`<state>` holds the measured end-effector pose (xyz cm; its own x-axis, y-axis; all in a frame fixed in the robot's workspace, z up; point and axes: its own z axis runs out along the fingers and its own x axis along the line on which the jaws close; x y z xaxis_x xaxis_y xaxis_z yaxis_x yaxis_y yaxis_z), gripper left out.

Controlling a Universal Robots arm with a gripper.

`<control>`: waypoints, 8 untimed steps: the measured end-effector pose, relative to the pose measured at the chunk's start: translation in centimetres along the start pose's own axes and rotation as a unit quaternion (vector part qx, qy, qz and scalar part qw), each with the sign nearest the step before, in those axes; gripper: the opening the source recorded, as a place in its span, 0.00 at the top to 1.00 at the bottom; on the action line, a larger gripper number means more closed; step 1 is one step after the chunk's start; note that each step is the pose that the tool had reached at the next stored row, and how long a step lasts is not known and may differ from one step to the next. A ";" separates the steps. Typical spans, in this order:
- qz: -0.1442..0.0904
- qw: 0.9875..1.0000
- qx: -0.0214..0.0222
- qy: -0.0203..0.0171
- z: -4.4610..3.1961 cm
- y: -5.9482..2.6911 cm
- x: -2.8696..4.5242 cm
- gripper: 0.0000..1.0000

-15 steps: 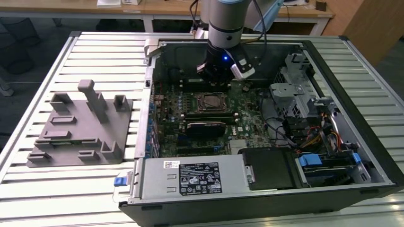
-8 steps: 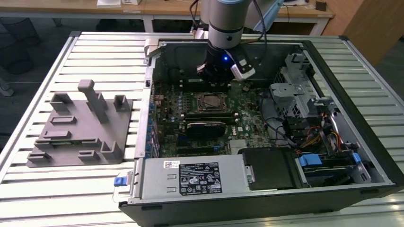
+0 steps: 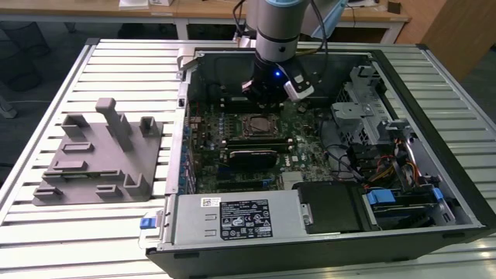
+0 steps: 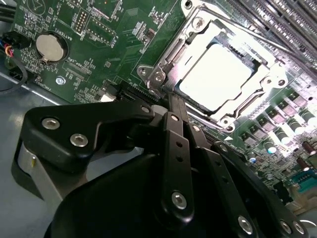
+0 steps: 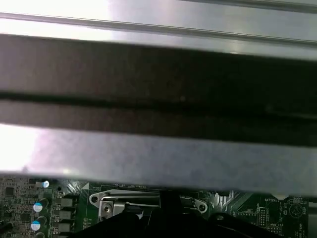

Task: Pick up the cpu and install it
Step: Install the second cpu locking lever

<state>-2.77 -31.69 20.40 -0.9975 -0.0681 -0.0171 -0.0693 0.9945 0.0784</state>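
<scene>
The cpu, a flat square chip with a pale silvery top, lies in the motherboard socket with a metal retention frame around it. My gripper has its black fingers drawn together to a point at the socket frame's corner, just beside the cpu, and nothing is held between them. In the exterior view the gripper hangs inside the open computer case, right behind the socket. In the first wrist view the socket frame appears below the case wall.
The open computer case lies on a slatted metal table. A grey fixture with upright posts stands at the exterior view's left. A black finned block, a power supply and drive cages surround the socket. A coin battery sits on the board.
</scene>
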 end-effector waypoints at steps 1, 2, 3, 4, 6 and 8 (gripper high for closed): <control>0.000 1.000 0.000 0.000 -0.01 -0.10 0.01 0.89; 0.000 1.000 0.000 0.000 -0.01 -0.20 0.01 0.89; 0.000 1.000 0.000 0.000 -0.02 -0.31 0.02 0.89; 0.000 1.000 0.000 0.000 -0.03 -0.42 0.03 0.89; 0.000 1.000 0.000 0.000 -0.11 -0.51 0.04 0.89; 0.000 1.000 0.000 0.000 -0.49 -0.50 0.03 0.89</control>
<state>-2.78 -32.23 20.85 -0.9975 -0.0680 -0.0171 -0.0691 0.9945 0.0784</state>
